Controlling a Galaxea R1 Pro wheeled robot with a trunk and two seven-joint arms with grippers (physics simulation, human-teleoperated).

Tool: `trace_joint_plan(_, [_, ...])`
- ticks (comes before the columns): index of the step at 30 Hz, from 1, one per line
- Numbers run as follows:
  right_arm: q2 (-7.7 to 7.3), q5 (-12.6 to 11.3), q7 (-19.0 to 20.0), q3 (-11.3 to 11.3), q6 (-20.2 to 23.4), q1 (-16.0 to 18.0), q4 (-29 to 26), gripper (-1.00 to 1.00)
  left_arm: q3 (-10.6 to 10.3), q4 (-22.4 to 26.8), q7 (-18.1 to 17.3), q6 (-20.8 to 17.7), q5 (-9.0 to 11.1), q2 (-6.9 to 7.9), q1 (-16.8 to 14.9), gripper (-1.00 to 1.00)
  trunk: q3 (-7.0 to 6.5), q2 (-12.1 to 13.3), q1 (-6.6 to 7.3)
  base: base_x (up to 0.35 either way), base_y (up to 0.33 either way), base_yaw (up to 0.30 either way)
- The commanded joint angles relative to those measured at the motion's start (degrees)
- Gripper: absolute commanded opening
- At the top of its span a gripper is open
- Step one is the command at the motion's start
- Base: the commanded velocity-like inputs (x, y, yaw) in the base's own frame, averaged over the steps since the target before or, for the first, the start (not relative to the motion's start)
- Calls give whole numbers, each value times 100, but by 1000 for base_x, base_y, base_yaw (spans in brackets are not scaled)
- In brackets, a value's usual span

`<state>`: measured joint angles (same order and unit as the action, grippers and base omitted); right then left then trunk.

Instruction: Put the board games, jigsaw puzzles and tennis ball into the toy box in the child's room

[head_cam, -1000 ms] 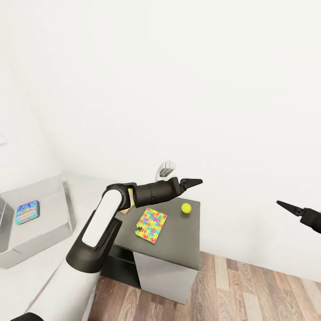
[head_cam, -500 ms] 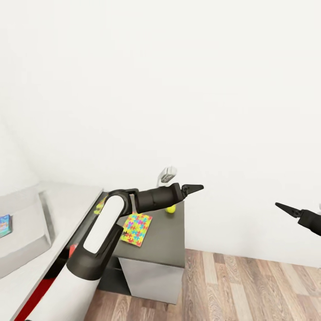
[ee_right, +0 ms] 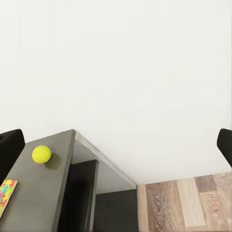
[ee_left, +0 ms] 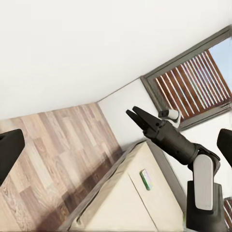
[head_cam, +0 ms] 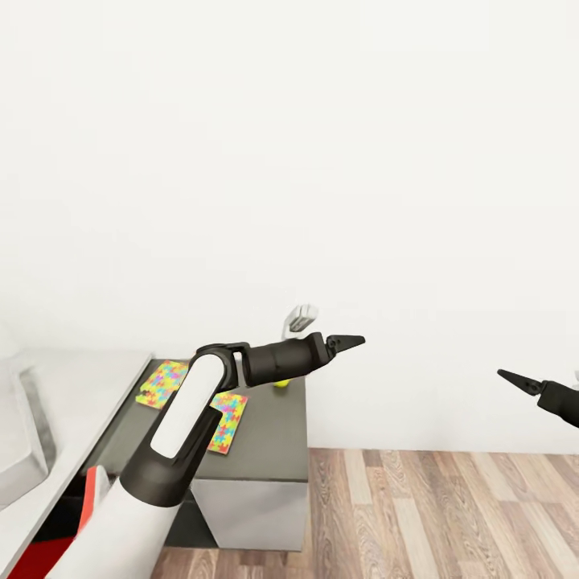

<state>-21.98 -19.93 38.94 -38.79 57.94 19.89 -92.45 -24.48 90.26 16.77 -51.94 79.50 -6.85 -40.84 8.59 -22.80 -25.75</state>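
Yellow tennis ball (head_cam: 281, 383) on dark table (head_cam: 265, 434) lies at seven o'clock below nearer left tool (head_cam: 344, 342), wide open; right tool (head_cam: 515, 379) likewise.

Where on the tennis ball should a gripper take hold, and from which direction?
Probably across the tennis ball at its widest girth, coming from above. It is round with no handle, sits free on the dark table apart from the jigsaw puzzle, and could roll if pushed sideways.
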Motion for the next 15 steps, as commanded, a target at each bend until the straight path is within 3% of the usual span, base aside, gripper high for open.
trace_joint_plan(1, [0, 32, 39, -7, 30, 8, -1, 100, -1, 2, 60, -11, 59, -3, -6, 100, 7, -12, -4, 0, 0, -256])
trace_joint_plan(15, [0, 49, 31, -6, 36, 7, -3, 100, 53, 7, 67, -16, 71, 17, -3, 100, -72, -12, -4, 0, 0, -256])
